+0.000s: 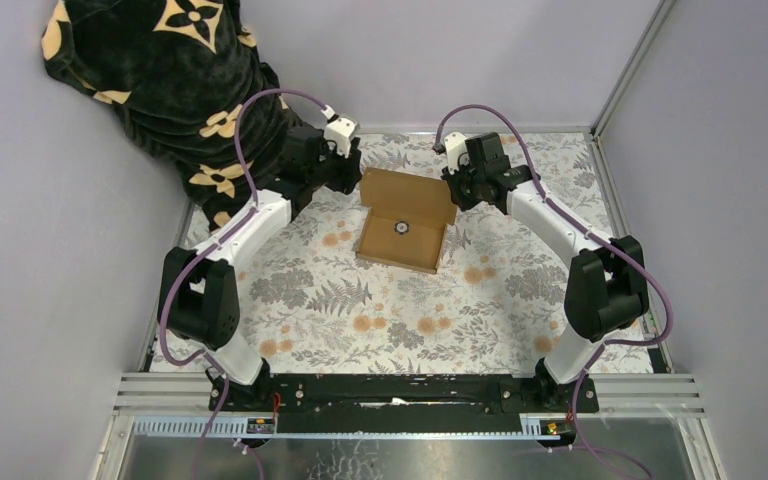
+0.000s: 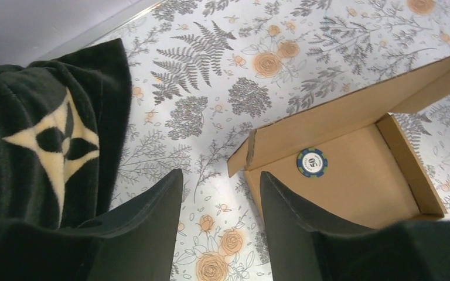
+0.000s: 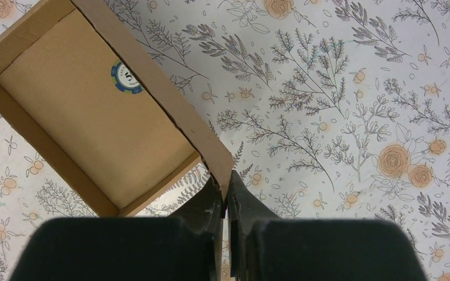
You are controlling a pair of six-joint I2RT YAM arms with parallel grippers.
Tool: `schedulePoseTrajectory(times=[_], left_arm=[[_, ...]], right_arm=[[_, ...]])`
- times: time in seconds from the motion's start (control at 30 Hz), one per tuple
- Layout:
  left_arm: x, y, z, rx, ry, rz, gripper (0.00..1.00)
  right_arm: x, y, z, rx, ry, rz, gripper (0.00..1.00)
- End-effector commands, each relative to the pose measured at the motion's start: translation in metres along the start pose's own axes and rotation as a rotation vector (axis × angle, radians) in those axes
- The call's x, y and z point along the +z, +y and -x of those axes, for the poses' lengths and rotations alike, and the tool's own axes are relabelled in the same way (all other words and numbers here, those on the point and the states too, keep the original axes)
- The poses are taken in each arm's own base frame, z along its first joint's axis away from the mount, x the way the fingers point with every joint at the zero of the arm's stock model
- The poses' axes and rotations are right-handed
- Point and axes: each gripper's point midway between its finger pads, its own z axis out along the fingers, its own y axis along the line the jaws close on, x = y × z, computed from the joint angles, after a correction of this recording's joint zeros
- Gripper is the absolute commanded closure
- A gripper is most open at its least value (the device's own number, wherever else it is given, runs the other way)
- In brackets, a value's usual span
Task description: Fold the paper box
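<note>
Top external: paper box (image 1: 410,248) long axis left-right, lid (image 1: 408,192) far; right hand (image 3: 225,190) pinching lid edge, left hand (image 2: 221,175) released.

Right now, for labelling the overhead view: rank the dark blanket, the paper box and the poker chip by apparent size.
Largest to smallest:
1. dark blanket, partly cropped by the frame
2. paper box
3. poker chip, a dot inside the box
</note>
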Motion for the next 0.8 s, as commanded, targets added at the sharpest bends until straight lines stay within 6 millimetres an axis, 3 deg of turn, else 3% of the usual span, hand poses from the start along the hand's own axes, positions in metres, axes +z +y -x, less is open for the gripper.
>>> schedulePoseTrajectory(times=[0.0, 0.53, 0.63, 0.77], left_arm=[[0.003, -0.011, 0.002, 0.003, 0.006, -0.093, 0.42], [0.03, -0.004, -0.02, -0.005, 0.057, -0.092, 0.42], [0.032, -0.003, -0.021, -0.004, 0.057, -0.09, 0.45], [0.033, -0.001, -0.022, -0.003, 0.065, -0.088, 0.59]], right_arm=[[-0.004, 0.002, 0.006, -0.019, -0.001, 0.024, 0.94], [-0.002, 0.006, 0.004, -0.02, -0.001, 0.048, 0.95], [0.0, 0.006, 0.004, -0.02, 0.0, 0.051, 0.95], [0.001, 0.006, 0.003, -0.02, 0.008, 0.051, 0.95]])
